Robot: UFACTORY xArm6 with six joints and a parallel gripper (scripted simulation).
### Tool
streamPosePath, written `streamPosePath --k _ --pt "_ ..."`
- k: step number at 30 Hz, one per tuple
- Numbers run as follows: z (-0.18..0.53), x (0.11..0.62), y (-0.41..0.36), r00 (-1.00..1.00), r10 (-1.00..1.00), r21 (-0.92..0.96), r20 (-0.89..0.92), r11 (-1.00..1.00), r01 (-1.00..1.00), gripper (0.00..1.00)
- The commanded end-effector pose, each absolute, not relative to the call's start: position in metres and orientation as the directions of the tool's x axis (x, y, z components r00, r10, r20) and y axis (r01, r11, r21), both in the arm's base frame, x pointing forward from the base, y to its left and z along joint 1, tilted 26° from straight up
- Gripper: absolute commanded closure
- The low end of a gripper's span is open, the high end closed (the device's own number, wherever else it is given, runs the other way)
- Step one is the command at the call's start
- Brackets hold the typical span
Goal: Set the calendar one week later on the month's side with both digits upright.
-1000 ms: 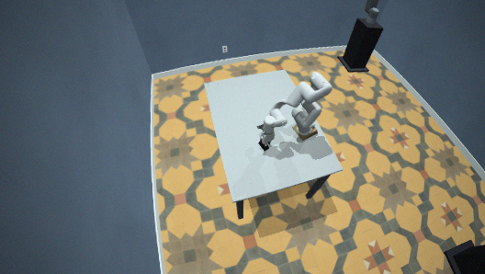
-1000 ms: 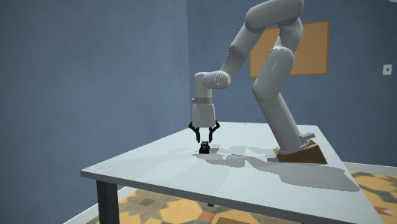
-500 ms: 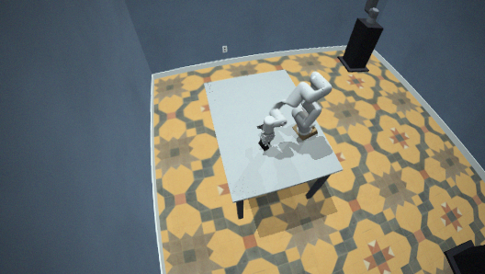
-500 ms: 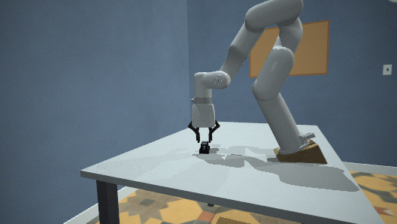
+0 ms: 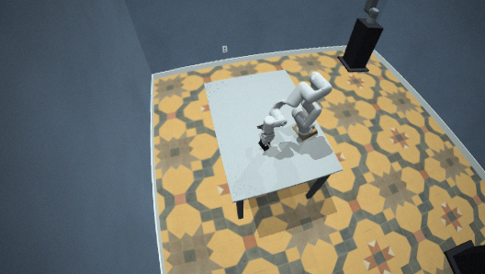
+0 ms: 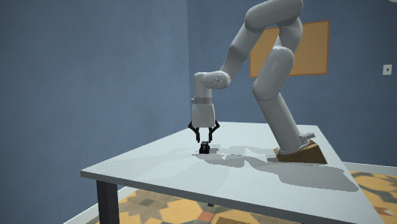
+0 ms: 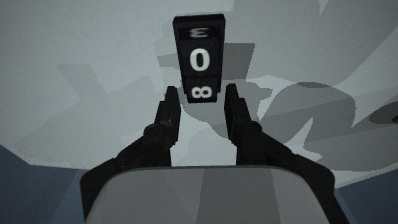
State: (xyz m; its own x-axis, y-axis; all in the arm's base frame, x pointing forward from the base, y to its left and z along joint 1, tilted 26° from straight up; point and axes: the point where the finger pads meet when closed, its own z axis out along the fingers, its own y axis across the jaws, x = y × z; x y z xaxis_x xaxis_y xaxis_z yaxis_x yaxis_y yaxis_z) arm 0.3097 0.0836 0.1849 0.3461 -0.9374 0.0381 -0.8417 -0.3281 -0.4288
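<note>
One black calendar cube (image 7: 200,60) stands on the grey table top. In the wrist view it shows a white 0 on its top face, an 8 on the face towards me and a 3 on the far face. In the exterior view I can read no digit on the cube (image 6: 204,147). My gripper (image 7: 201,97) (image 5: 264,144) points straight down just above the cube. Its fingers (image 6: 203,140) are partly open, one to each side of the cube, with a gap on both sides. I see no tray and no second cube in any view.
The arm's base stands on a brown wooden block (image 6: 301,152) at the table's right side. The table's front edge (image 6: 210,189) lies a little beyond the cube. A black pedestal (image 5: 363,43) stands on the floor far behind.
</note>
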Motion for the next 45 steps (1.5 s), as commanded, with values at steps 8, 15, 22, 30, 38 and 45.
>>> streamPosePath --k 8,15,22,30,38,45 --pt "0.186 0.31 0.084 0.346 -0.937 -0.432 0.038 -0.328 -0.84 0.53" --pt "0.186 0.311 0.084 0.346 -0.937 -0.432 0.038 -0.328 -0.84 0.53" --pt "0.183 0.312 0.084 0.346 -0.937 -0.432 0.038 -0.328 -0.84 0.53" --pt "0.173 0.317 0.086 0.346 -0.937 -0.432 0.038 -0.328 -0.84 0.53" --pt "0.165 0.32 0.087 0.346 -0.937 -0.432 0.038 -0.328 -0.84 0.53" --pt "0.163 0.321 0.087 0.346 -0.937 -0.432 0.038 -0.328 -0.84 0.53"
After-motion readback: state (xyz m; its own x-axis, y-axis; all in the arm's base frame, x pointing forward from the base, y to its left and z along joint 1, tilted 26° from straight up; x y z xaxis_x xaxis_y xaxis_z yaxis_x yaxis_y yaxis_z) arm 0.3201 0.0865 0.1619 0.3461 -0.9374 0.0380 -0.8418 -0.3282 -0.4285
